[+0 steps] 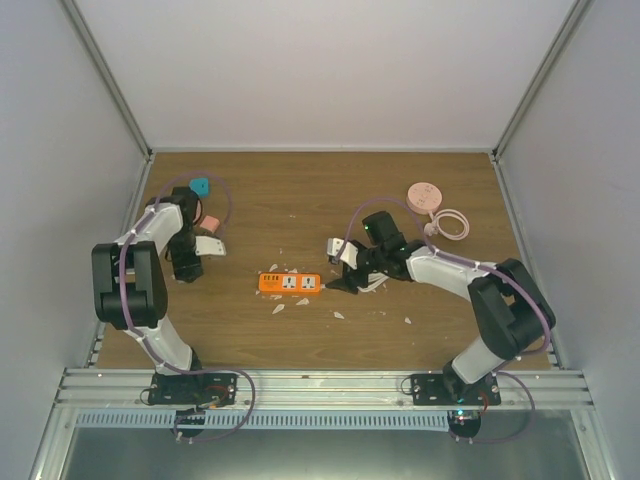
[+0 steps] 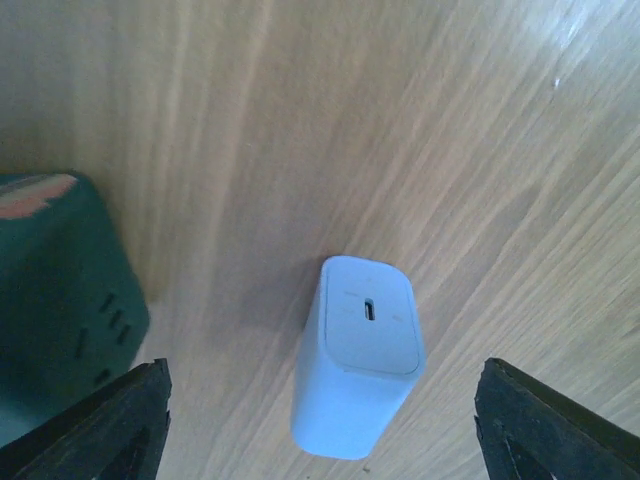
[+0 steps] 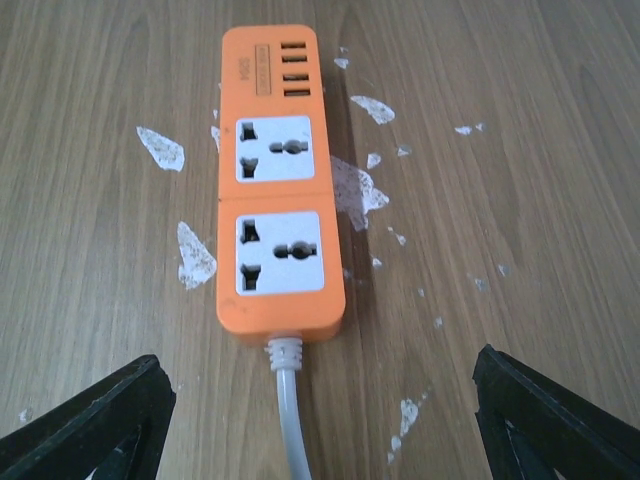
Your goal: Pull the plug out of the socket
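Charger plug (image 2: 358, 355): we see it lying on the tabletop (image 2: 450, 150), off the orange power strip (image 3: 280, 200).
Left fingers (image 2: 100, 425): wide apart around it, not touching.
Right fingers (image 3: 90, 425): apart, facing the strip.
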`<state>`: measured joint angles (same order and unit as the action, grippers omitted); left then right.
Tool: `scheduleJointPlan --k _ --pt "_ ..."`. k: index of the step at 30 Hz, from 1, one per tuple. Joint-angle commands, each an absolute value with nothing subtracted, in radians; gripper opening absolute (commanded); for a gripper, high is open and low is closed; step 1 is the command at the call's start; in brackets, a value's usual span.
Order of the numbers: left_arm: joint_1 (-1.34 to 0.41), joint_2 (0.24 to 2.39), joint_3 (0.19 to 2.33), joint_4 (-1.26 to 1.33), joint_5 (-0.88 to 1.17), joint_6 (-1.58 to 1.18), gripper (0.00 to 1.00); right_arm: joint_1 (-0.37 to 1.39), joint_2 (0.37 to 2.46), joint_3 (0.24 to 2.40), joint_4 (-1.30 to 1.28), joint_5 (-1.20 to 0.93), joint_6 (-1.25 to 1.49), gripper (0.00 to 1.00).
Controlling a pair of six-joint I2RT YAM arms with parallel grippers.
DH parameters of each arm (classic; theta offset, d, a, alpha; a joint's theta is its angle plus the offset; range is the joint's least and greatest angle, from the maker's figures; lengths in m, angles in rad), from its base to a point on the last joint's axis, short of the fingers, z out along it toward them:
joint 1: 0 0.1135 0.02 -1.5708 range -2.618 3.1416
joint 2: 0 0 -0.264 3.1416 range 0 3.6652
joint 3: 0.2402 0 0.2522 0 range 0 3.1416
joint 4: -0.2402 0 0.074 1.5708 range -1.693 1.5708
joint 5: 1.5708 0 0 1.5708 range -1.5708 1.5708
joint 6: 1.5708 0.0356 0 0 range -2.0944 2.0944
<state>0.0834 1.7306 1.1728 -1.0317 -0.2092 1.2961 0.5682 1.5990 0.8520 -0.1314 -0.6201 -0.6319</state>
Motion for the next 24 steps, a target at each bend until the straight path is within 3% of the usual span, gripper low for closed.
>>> scheduleJointPlan --k 1,11,24 --pt "0.068 1.732 1.233 -1.095 -0.114 1.258 0.86 0.558 1.573 0.883 -0.235 -0.607 -0.674 0.83" --pt "0.059 1.690 1.256 -1.083 -0.063 1.241 0.99 0.642 1.682 0.964 -0.175 -0.583 -0.620 0.83" --pt "0.031 1.605 1.288 -1.059 0.064 1.253 0.99 0.724 1.857 1.085 -0.189 -0.533 -0.636 0.81"
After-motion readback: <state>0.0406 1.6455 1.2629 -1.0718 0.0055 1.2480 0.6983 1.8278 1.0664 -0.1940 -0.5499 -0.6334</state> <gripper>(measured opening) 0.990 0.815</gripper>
